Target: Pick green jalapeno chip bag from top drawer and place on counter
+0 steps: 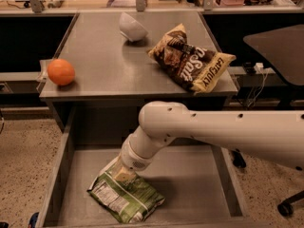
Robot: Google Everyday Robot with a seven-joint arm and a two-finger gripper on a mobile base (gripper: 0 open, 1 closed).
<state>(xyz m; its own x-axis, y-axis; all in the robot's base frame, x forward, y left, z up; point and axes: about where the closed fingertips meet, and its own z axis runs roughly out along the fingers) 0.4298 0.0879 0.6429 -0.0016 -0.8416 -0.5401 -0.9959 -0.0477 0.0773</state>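
The green jalapeno chip bag [126, 197] lies flat in the open top drawer [199, 184], near its front left, with its white label panel facing up. My gripper [124, 175] points down into the drawer and sits on the bag's upper edge. The white arm [213, 129] reaches in from the right, crossing over the drawer. The grey counter [104, 65] stands just behind and above the drawer.
On the counter are an orange [61, 72] at the left edge, a white bowl [131, 26] tipped at the back, and a large brown-and-yellow chip bag [192, 63] at the right. A dark chair [280, 46] stands to the right of the counter.
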